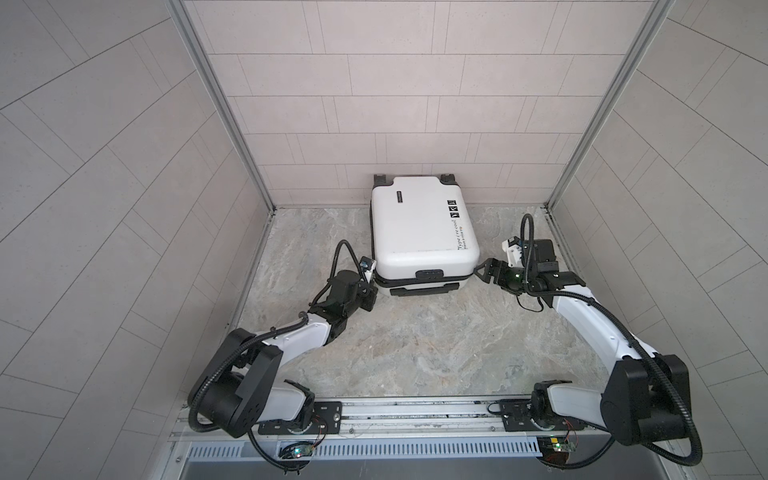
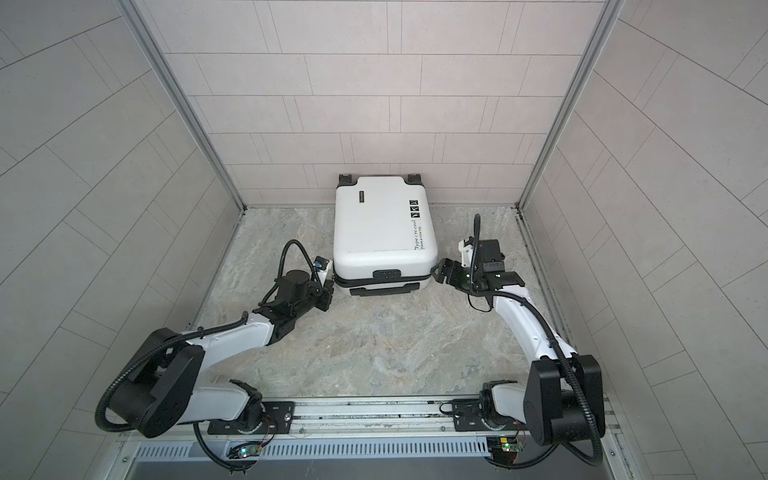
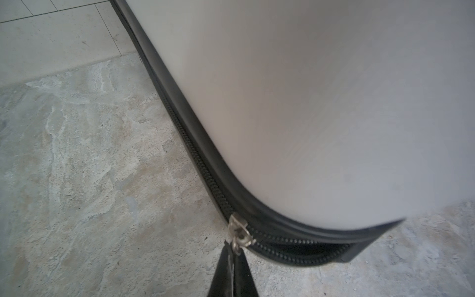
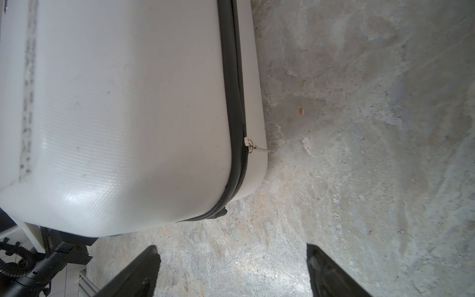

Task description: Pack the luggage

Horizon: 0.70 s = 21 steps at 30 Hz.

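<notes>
On the stone table (image 1: 415, 345), the white luggage (image 1: 419, 224) lies flat at the back, lid up, its far end at the tiled wall (image 1: 415, 104). The left gripper (image 3: 232, 253), at the case's near left corner, has its jaws pinched together on the left zip pull (image 3: 240, 237). The right gripper (image 4: 232, 246) hovers just off the near right corner, jaws wide apart and holding nothing. The right zip pull (image 4: 253, 147) hangs untouched.
</notes>
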Tool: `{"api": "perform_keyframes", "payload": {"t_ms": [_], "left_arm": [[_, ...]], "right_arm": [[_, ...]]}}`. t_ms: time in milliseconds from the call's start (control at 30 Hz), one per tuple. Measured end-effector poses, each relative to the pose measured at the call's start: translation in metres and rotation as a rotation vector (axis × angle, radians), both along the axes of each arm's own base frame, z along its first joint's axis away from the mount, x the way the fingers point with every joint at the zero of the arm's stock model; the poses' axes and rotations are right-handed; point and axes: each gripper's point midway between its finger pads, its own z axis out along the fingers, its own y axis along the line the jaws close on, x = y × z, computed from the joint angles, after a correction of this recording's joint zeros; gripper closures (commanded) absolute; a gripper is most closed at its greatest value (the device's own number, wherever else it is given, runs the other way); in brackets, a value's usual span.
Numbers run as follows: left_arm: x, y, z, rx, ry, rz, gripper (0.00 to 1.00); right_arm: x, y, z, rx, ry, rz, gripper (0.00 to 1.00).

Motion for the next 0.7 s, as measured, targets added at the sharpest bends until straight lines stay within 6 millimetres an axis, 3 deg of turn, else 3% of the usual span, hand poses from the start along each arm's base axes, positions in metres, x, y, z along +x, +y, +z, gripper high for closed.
{"api": "perform_keyframes", "payload": {"t_ms": [700], "left_arm": [[-0.028, -0.019, 0.004, -0.213, 0.056, -0.079, 1.0]], "right_arm": [[0.002, 0.001, -0.003, 0.005, 0.01, 0.008, 0.09]]}}
